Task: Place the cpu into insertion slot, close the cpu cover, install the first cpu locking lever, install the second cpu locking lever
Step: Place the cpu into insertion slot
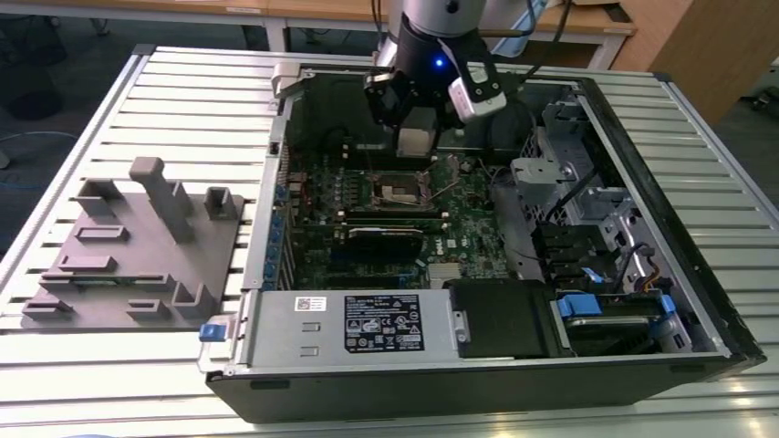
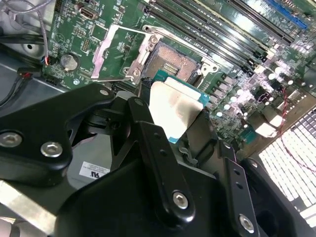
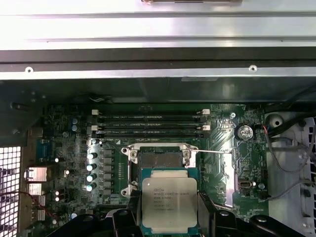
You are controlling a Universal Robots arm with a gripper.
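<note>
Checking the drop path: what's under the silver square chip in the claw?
Beyond the silver-grey square chip, the dark-framed square socket lies uncovered on the green circuit board. The chip and black claw hide what is directly beneath.

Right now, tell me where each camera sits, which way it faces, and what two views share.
Exterior view: off the arm, high, looking down into the open computer case on the slatted table; the arm and gripper hang over the motherboard.
First wrist view: on the wrist, facing the cpu between the fingers and the bare insertion slot.
Second wrist view: on the wrist, looking obliquely past the fingers at the cpu cover, lying open.
Shared: both wrist views show the gripped cpu beside the insertion slot.
</note>
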